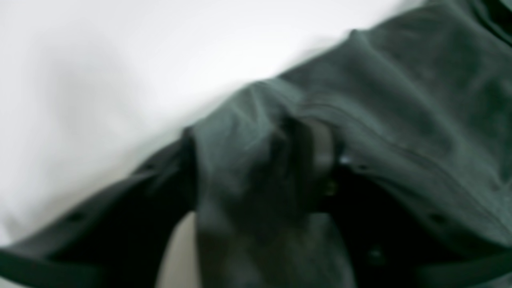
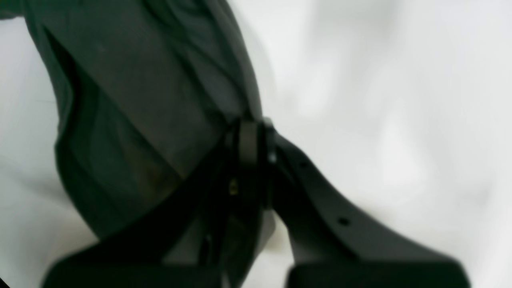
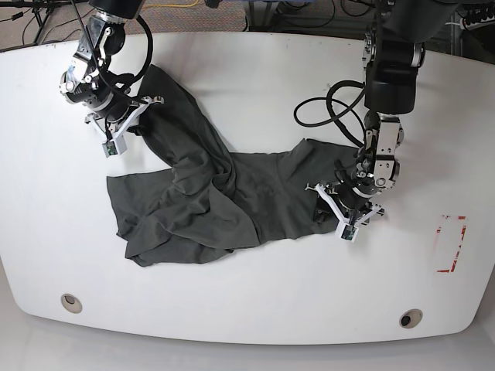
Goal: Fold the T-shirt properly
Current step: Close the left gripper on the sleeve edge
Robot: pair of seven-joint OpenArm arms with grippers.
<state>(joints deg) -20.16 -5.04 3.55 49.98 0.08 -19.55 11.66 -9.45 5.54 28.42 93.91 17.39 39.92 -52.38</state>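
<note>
The dark charcoal T-shirt (image 3: pixel 232 193) lies crumpled across the middle of the white table (image 3: pixel 255 69). One part is pulled up towards the far left corner. My right gripper (image 3: pixel 116 127) is there, and in the right wrist view its fingers (image 2: pixel 249 140) meet, shut on an edge of the T-shirt (image 2: pixel 152 80). My left gripper (image 3: pixel 344 205) sits low at the garment's right edge. In the blurred left wrist view its fingers (image 1: pixel 322 148) stand on either side of a raised fold of the T-shirt (image 1: pixel 400 100), closing but not yet pressing it.
A red-outlined rectangle (image 3: pixel 451 244) is marked near the table's right edge. Two round holes (image 3: pixel 71 302) (image 3: pixel 411 318) sit by the front edge. A black cable loop (image 3: pixel 325 108) hangs from the left arm over the table. More cables lie beyond the far edge.
</note>
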